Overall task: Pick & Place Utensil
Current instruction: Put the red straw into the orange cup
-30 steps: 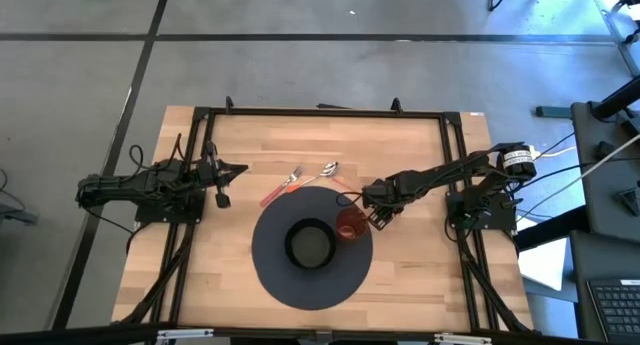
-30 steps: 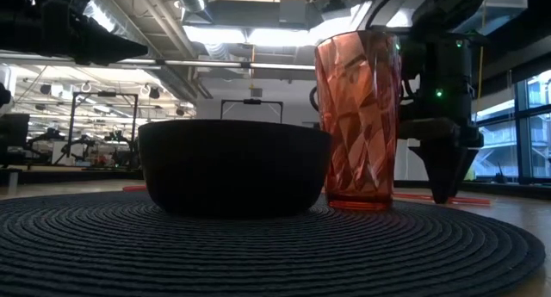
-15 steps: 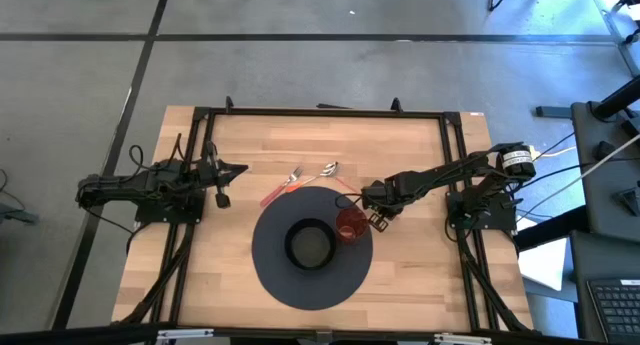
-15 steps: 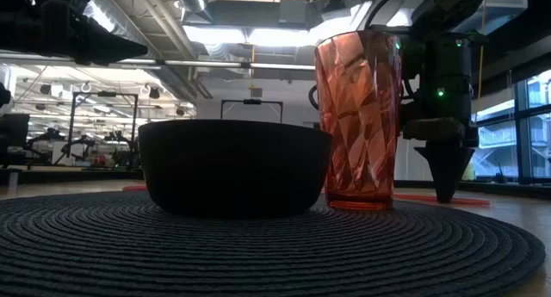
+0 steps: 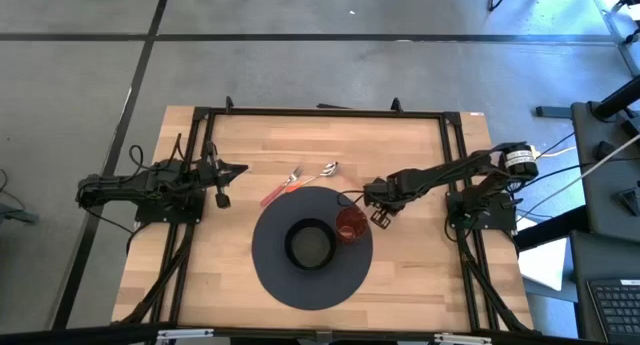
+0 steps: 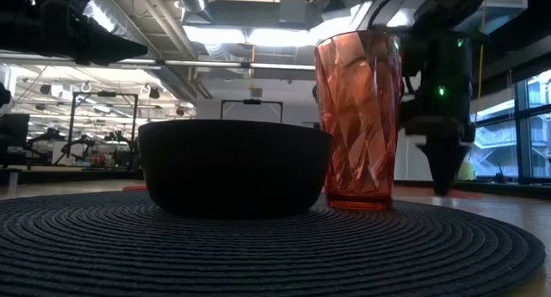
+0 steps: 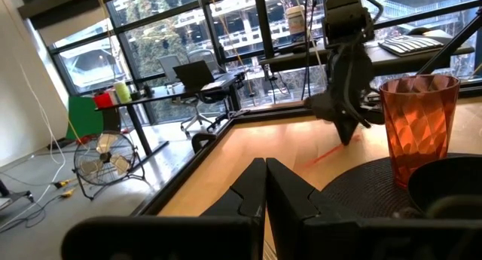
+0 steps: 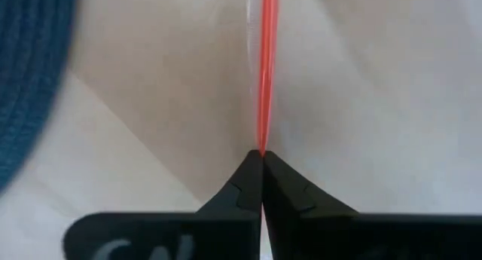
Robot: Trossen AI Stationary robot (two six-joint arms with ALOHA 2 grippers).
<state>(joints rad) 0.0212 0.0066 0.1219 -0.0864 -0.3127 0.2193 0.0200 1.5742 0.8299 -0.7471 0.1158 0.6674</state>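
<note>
Now the right tool (image 8: 261, 156) has snapped together on the end of a thin red utensil (image 8: 266, 71), just beside the red cup (image 5: 351, 225). It was wide apart a moment ago, so lifting can come next. Far off, the left tool (image 7: 265, 186) stays pressed together, empty.

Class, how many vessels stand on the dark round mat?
2. A black bowl sits at the centre of the mat. A red tumbler stands upright beside it, near the mat's right edge in the high view. None appears hidden.
</note>
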